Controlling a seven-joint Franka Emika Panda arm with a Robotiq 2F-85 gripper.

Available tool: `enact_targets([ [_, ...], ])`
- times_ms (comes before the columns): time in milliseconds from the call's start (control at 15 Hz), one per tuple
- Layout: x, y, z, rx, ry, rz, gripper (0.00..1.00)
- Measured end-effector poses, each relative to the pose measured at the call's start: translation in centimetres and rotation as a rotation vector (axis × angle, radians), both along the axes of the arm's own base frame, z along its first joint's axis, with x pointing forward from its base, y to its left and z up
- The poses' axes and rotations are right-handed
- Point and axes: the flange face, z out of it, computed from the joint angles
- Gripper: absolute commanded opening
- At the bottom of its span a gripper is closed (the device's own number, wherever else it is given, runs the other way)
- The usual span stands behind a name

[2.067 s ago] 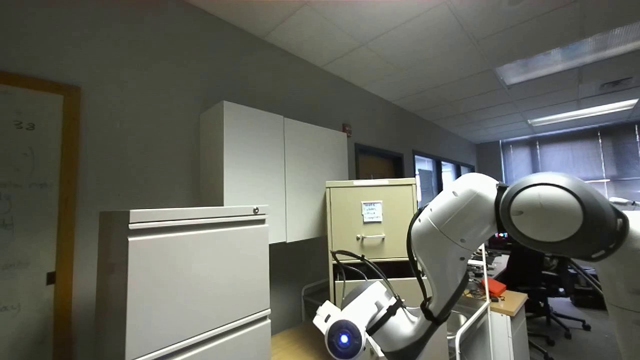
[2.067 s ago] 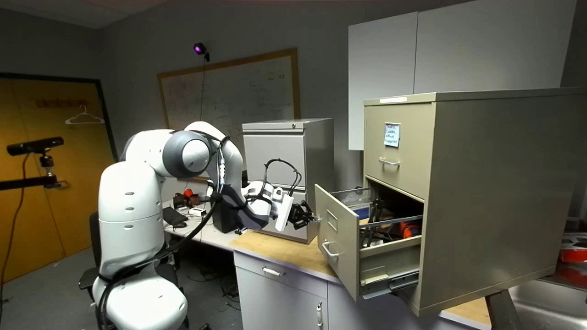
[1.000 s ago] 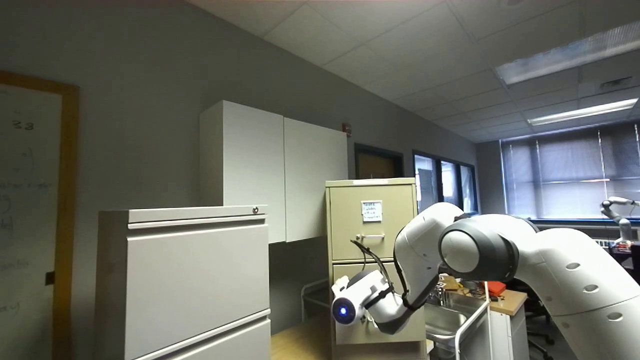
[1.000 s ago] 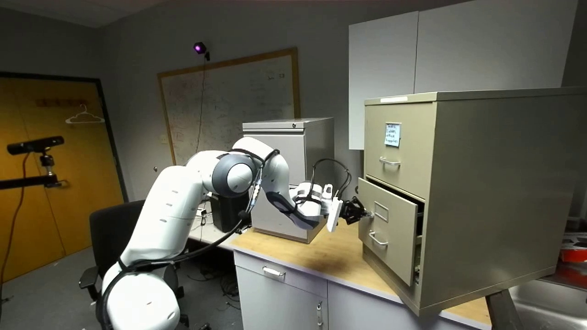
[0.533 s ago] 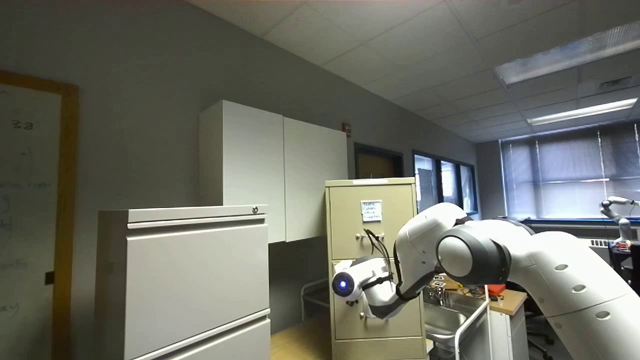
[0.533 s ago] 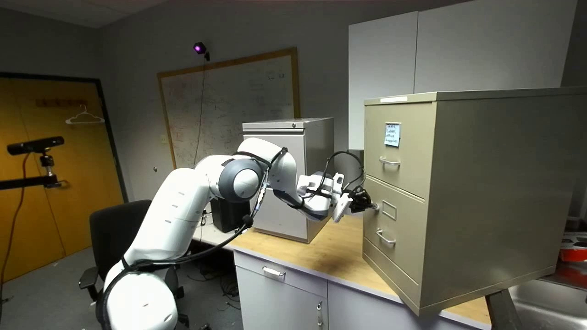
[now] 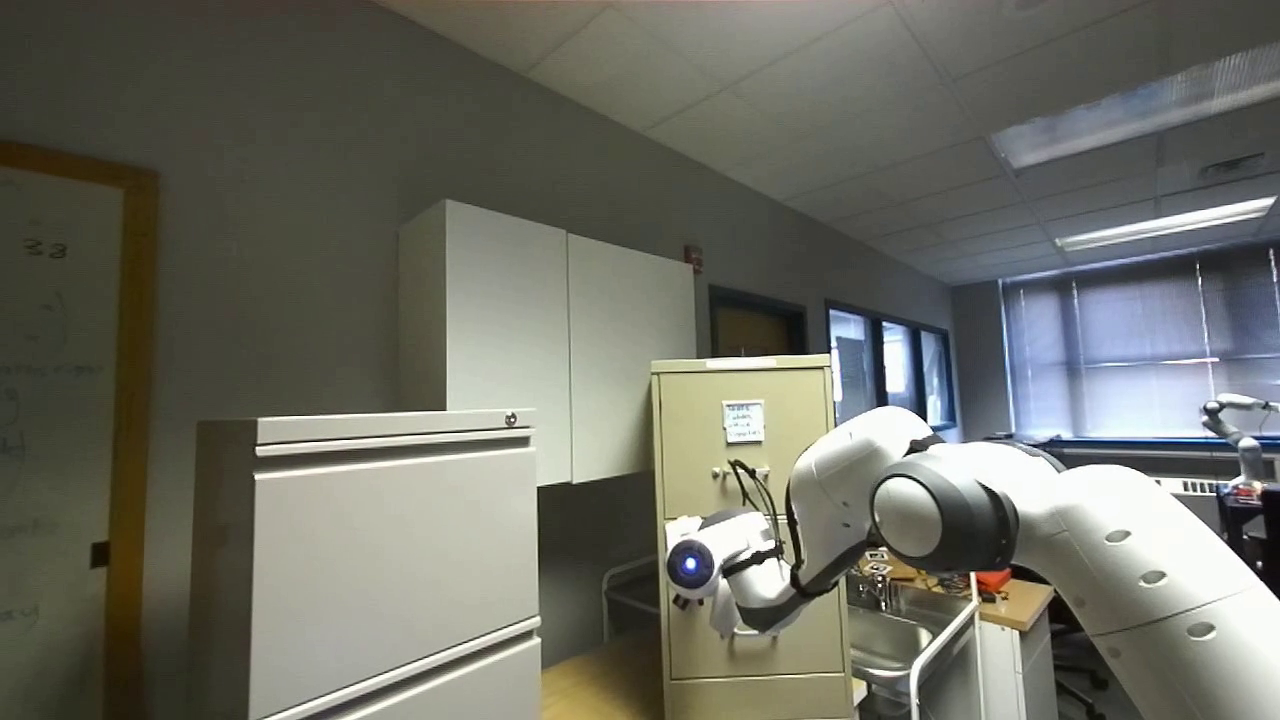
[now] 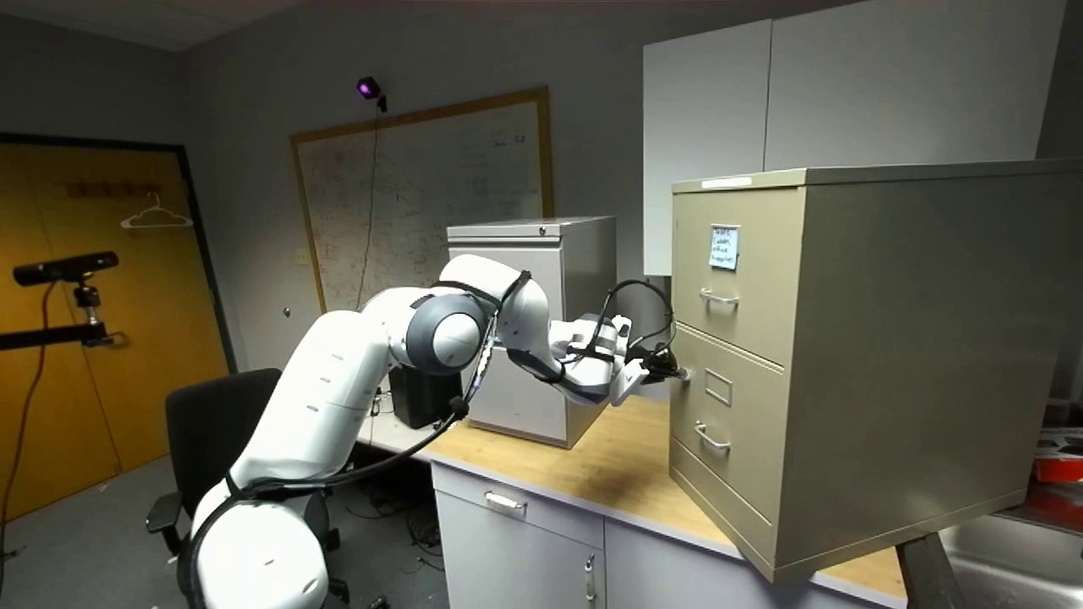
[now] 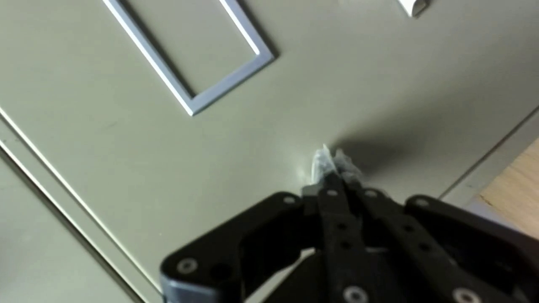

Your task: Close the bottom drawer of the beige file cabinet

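Observation:
The beige file cabinet (image 8: 914,355) stands on the counter and also shows in an exterior view (image 7: 690,410). Its bottom drawer (image 8: 749,423) is flush with the cabinet body, with no gap visible at its edges. The drawer front fills most of the wrist view (image 9: 252,147), with its label frame and part of its handle. My gripper (image 8: 684,374) is at the upper left of that front, beside the label frame. In the wrist view the fingers (image 9: 334,162) are together with nothing between them, pale tips close to the metal. I cannot tell whether they touch it.
The pale grey lateral cabinet (image 8: 508,288) stands beside the arm on the wooden counter (image 8: 584,474). White cupboards (image 8: 897,93) hang on the wall. A sink (image 7: 885,640) lies beyond the beige cabinet. The bottom drawer's handle (image 8: 711,437) sticks out below the gripper.
The bottom drawer stood far open, then moved in with the gripper at its front until flush by half a second ago. Since then the fingertips have shifted slightly back and up.

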Motion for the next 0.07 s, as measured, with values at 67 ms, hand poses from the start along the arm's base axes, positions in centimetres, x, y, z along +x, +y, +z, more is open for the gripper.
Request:
enact_targets([
  [67, 0.0, 0.0, 0.0, 0.0, 0.0, 0.0, 0.28],
])
